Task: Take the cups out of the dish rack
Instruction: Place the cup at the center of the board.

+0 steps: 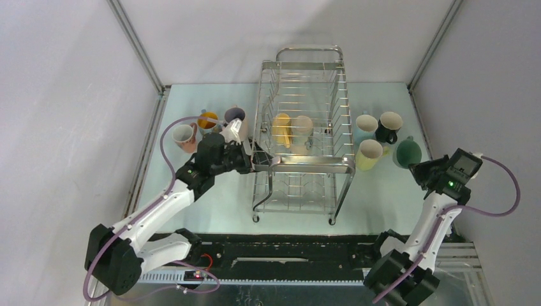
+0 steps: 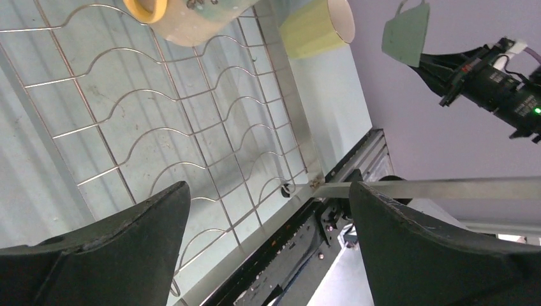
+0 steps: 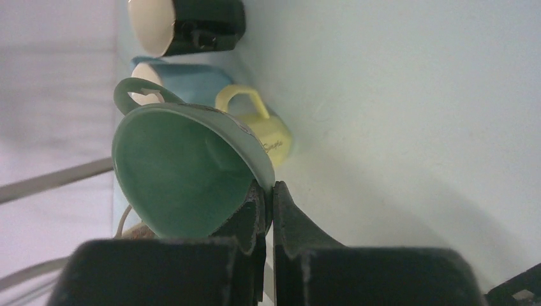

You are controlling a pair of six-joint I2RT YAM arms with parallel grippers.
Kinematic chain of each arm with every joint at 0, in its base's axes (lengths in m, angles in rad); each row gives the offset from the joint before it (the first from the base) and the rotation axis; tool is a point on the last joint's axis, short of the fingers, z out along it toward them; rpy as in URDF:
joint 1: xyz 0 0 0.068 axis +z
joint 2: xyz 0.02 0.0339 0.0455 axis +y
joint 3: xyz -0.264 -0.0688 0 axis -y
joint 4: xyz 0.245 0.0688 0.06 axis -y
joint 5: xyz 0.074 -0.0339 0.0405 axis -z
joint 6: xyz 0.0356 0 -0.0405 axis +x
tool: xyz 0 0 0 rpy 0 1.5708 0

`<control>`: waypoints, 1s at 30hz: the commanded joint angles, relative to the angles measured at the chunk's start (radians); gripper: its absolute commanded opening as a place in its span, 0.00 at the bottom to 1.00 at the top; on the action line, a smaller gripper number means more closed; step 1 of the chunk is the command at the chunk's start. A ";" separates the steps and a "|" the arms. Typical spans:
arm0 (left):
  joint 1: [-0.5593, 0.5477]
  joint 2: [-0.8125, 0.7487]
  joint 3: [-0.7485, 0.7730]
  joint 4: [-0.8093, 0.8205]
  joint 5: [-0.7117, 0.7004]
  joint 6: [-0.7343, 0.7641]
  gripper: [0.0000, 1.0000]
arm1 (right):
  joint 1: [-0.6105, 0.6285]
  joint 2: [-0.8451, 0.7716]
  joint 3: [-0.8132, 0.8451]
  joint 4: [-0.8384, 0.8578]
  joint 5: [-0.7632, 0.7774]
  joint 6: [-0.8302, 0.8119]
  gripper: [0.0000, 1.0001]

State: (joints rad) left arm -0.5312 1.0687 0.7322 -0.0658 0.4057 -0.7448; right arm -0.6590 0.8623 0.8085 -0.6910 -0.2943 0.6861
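The chrome dish rack stands mid-table. Two cups lie in its lower tier, a yellow one and a cream one. My left gripper is open at the rack's left front corner; in the left wrist view its fingers straddle the lower wire tier with nothing between them. My right gripper is shut on the rim of a green cup, which it holds tilted at the right of the table. The green cup also shows in the left wrist view.
A pink cup, an orange cup and a pale cup stand left of the rack. A light blue cup, a black cup and a pale yellow cup stand right of it. Walls close in both sides.
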 commanded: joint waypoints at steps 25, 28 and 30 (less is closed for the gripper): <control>0.005 -0.052 -0.001 -0.113 0.174 0.150 1.00 | 0.023 0.433 0.078 0.231 0.105 -0.032 0.00; 0.005 -0.041 -0.001 -0.110 0.184 0.147 1.00 | 0.036 0.498 0.096 0.246 0.115 -0.038 0.00; 0.005 -0.039 -0.003 -0.110 0.185 0.146 1.00 | 0.039 0.528 0.109 0.249 0.125 -0.049 0.00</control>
State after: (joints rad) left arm -0.5297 1.0233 0.7322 -0.1905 0.5552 -0.6193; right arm -0.6300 1.3464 0.8494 -0.5163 -0.1963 0.6525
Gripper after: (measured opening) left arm 0.996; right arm 0.020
